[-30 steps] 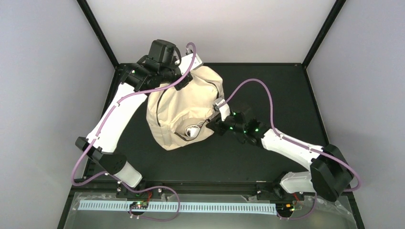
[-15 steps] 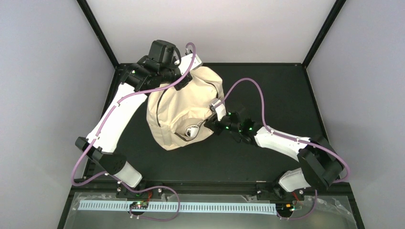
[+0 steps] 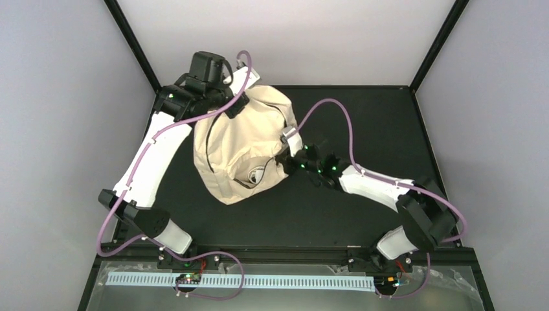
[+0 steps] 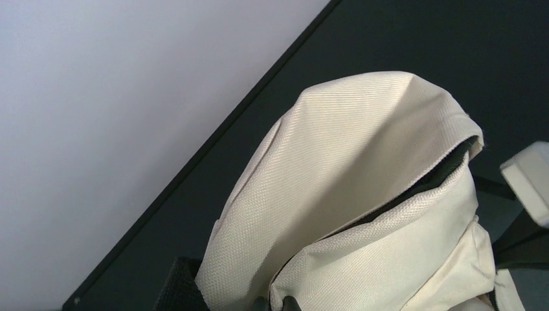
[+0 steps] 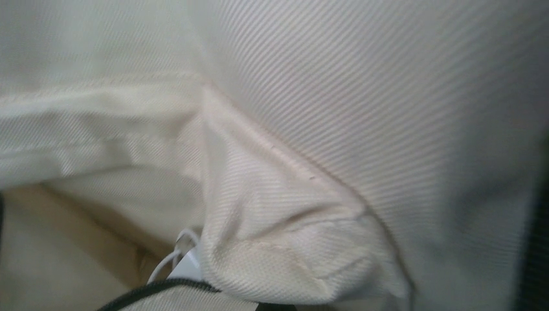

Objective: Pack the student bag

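The student bag (image 3: 241, 146), cream-beige with dark zipper lines, is held upright over the black table left of centre. My left gripper (image 3: 237, 105) is at the bag's far top edge; in the left wrist view its fingertips (image 4: 275, 303) pinch a cream fabric seam (image 4: 362, 214) beside the dark open zipper gap. My right gripper (image 3: 283, 162) is pressed against the bag's right side by the front pocket. In the right wrist view the bag's bunched fabric (image 5: 291, 253) fills the frame, gripped at the bottom edge. A white charger with cable (image 3: 258, 175) sits in the pocket opening and also shows in the right wrist view (image 5: 186, 264).
The black table (image 3: 388, 123) stretches right of the bag to a black frame rim and grey walls. Purple cables (image 3: 336, 107) loop over both arms. A black strap (image 4: 176, 285) lies under the bag's far end.
Both arms have moved left and the bag has shifted left with them. The left gripper pulled the bag's top towards the back left corner; the right gripper followed at the pocket side.
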